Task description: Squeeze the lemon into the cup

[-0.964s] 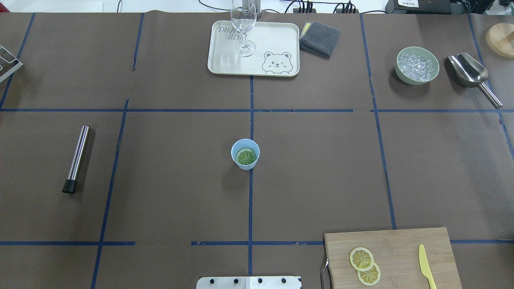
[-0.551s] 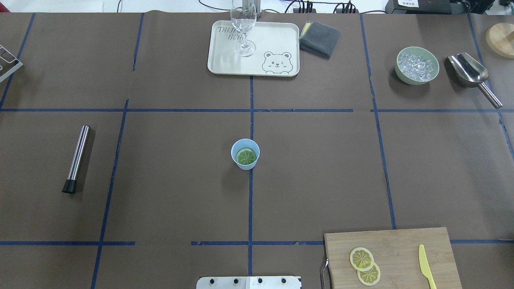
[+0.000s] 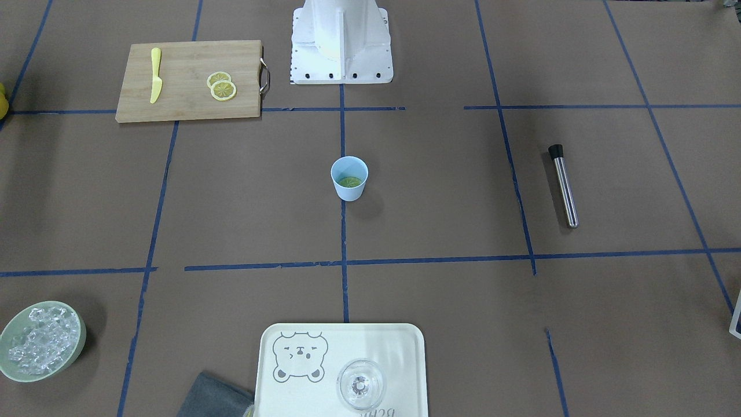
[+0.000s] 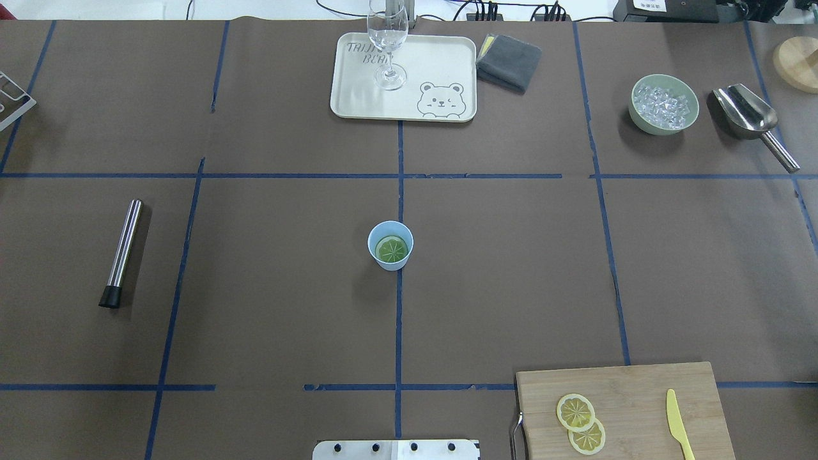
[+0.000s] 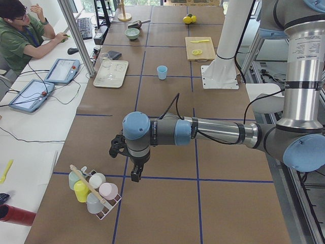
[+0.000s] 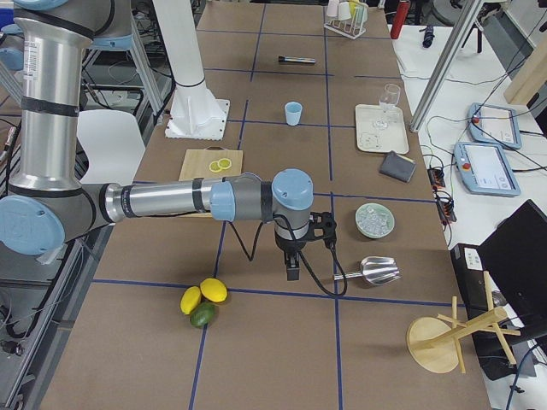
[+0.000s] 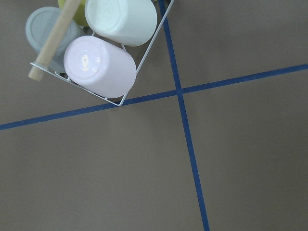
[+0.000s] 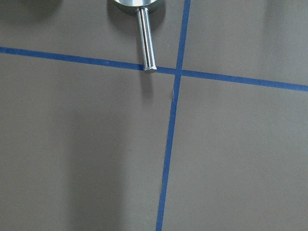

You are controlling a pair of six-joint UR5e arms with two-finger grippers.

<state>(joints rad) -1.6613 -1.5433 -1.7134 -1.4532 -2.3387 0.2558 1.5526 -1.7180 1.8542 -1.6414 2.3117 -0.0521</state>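
Note:
The light-blue cup (image 4: 391, 264) stands at the table's centre, also in the front-facing view (image 3: 349, 193). A greenish round citrus slice (image 4: 391, 249) lies flat inside it. Two lemon slices (image 4: 576, 411) overlap on the wooden cutting board (image 4: 639, 383), near right; the front-facing view (image 3: 223, 90) shows them too. My left gripper (image 5: 136, 175) shows only in the exterior left view, far from the cup, beside a cup rack. My right gripper (image 6: 293, 272) shows only in the exterior right view, near the scoop's handle. I cannot tell whether either is open or shut.
A yellow knife (image 4: 679, 425) lies on the board. A metal muddler (image 4: 123, 252) lies at left. A tray (image 4: 447, 64) holds a clear glass (image 4: 387, 38). A grey cloth (image 4: 509, 61), a green bowl of ice (image 4: 663, 104) and a metal scoop (image 4: 751, 118) sit at the back right.

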